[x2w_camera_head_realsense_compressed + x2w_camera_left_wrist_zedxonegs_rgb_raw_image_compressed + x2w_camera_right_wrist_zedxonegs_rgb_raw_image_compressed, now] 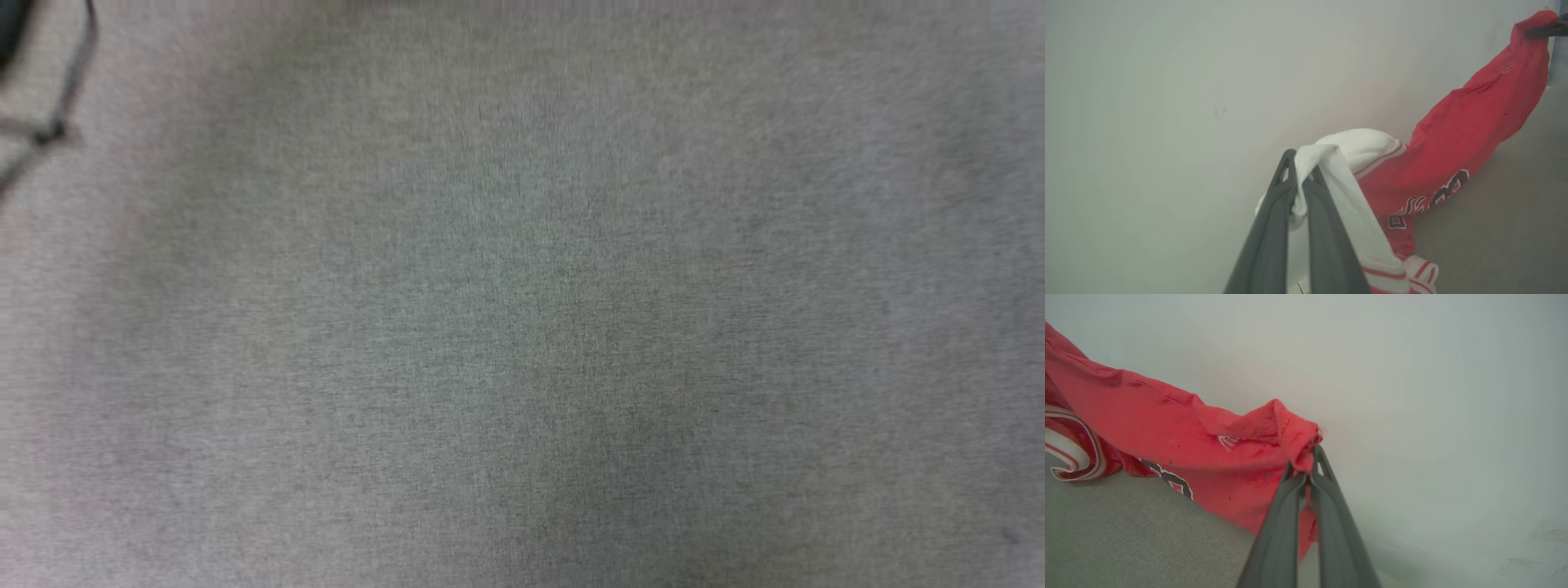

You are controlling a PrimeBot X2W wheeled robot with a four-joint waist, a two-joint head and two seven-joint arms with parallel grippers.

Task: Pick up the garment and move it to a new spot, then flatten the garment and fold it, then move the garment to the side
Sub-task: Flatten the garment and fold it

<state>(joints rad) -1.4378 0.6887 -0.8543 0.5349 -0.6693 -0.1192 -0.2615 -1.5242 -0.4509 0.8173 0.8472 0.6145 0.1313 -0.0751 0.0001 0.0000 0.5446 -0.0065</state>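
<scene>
The garment (1470, 134) is a red jersey with white striped cuffs and black white-outlined lettering, stretched between my two grippers above a grey fabric surface. My left gripper (1300, 169) is shut on a white fold of it near a striped cuff. In the right wrist view my right gripper (1308, 463) is shut on a bunched red edge of the garment (1180, 433), which stretches up and left above the grey surface. The right gripper's dark tip (1545, 29) also appears at the top right of the left wrist view, pinching the garment's far end.
The grey woven surface (522, 327) lies under the head camera, blurred. A dark cable or strap (69, 90) crosses its top left corner. A pale wall (1433, 396) stands behind the garment in both wrist views.
</scene>
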